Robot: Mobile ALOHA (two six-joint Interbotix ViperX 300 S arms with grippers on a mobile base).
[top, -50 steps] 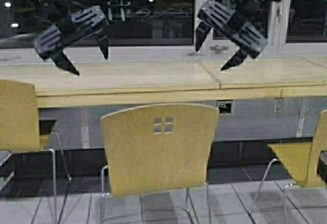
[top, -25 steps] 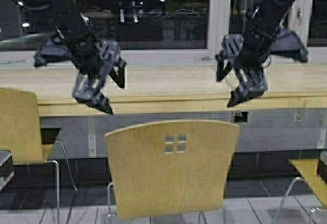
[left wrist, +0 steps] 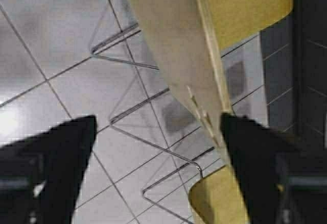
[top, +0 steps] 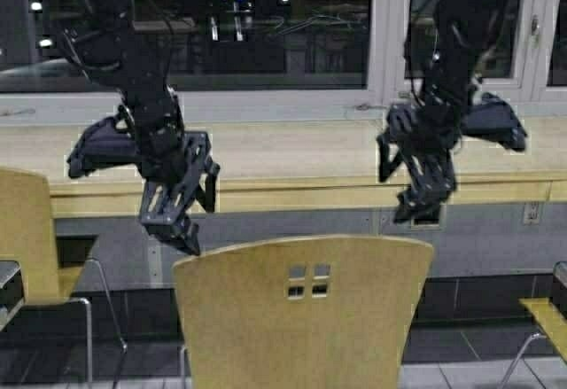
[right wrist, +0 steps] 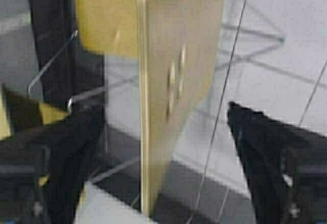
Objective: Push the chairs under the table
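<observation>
Dark windows behind beige table

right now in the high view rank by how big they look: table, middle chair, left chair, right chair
1. table
2. middle chair, though it is nearest the camera
3. left chair, cut off by the frame
4. right chair, only a sliver visible

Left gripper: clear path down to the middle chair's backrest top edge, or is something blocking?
Probably yes. The left gripper hangs open just above the middle chair, near its backrest's left top corner. The left wrist view shows the backrest edge between its fingers, nothing in between.
</observation>
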